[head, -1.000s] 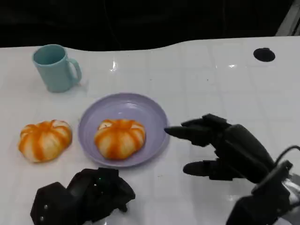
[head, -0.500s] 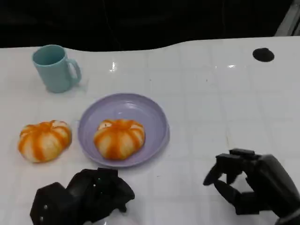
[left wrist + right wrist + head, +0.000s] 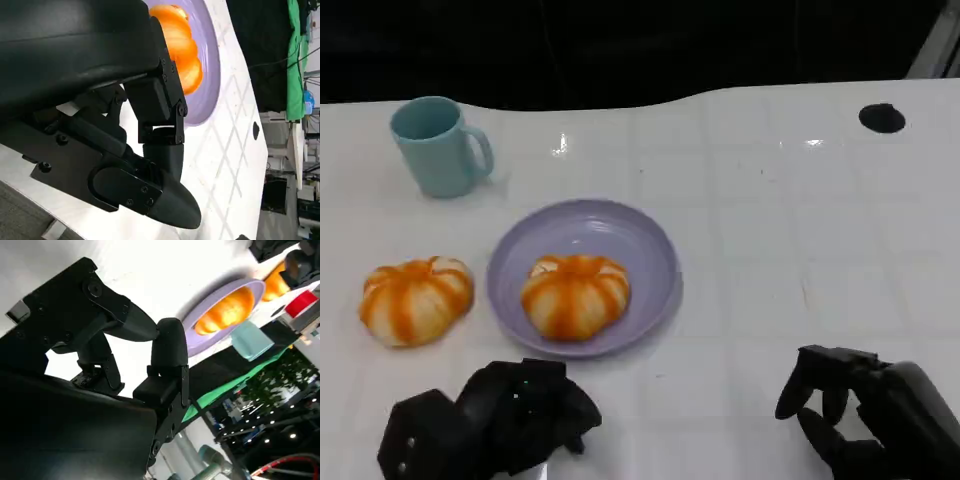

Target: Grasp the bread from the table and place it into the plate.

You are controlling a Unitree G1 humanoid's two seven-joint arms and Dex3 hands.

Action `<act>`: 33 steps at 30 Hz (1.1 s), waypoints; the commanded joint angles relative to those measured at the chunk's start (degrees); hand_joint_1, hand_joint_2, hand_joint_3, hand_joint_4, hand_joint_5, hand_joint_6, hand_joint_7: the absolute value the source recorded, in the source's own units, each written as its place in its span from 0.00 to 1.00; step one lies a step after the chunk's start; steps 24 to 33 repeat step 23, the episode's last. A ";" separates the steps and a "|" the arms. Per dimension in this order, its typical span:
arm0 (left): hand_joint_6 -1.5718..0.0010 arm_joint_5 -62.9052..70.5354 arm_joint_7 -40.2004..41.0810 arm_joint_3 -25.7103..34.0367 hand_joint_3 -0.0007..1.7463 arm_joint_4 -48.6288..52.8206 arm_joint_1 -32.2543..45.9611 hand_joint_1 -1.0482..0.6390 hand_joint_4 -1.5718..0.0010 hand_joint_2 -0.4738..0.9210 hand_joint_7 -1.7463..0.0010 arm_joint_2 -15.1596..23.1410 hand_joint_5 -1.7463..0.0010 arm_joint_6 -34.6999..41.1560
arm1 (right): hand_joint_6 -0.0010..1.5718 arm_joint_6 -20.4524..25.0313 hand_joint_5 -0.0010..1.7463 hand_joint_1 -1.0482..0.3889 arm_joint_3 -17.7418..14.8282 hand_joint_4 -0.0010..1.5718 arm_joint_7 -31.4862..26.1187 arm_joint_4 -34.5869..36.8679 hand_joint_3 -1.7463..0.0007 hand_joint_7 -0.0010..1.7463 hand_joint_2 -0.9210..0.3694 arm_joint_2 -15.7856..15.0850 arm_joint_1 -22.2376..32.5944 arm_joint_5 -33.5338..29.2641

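Bread (image 3: 575,296) sits in the plate (image 3: 655,250), well apart from both hands. Right hand (image 3: 865,420), partly cut off, curls loosely, holding nothing; left hand (image 3: 490,420) is bunched, grip unclear.

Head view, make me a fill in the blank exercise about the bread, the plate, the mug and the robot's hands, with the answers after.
1. One bread lies on the ______ plate.
2. The other bread lies on the ______, beside the plate.
3. The blue mug stands ______.
4. The left hand and the right hand hold ______.

Missing words: purple; table; upright; nothing
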 commanded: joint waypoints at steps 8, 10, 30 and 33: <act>0.18 -0.54 -0.80 1.04 0.00 1.11 0.24 0.01 0.44 0.95 0.57 1.65 0.13 -0.30 | 0.39 0.25 1.00 0.57 -0.40 0.51 -2.14 3.17 0.27 0.93 0.41 0.83 -2.24 -0.03; 0.18 -0.40 -0.74 0.93 0.00 0.98 0.28 0.00 0.44 0.95 0.57 1.71 0.13 -0.12 | 0.39 -0.26 1.00 0.57 -0.50 0.52 -2.54 3.98 0.27 0.93 0.42 0.66 -2.77 -0.18; 0.18 -0.04 -0.58 0.83 0.00 1.51 -0.08 0.00 0.44 0.95 0.56 1.83 0.13 -0.64 | 0.40 -0.71 1.00 0.58 0.13 0.52 -3.62 5.18 0.26 0.92 0.43 0.42 -3.33 -1.36; 0.18 -0.04 -0.58 0.83 0.00 1.51 -0.08 0.00 0.44 0.95 0.56 1.83 0.13 -0.64 | 0.40 -0.71 1.00 0.58 0.13 0.52 -3.62 5.18 0.26 0.92 0.43 0.42 -3.33 -1.36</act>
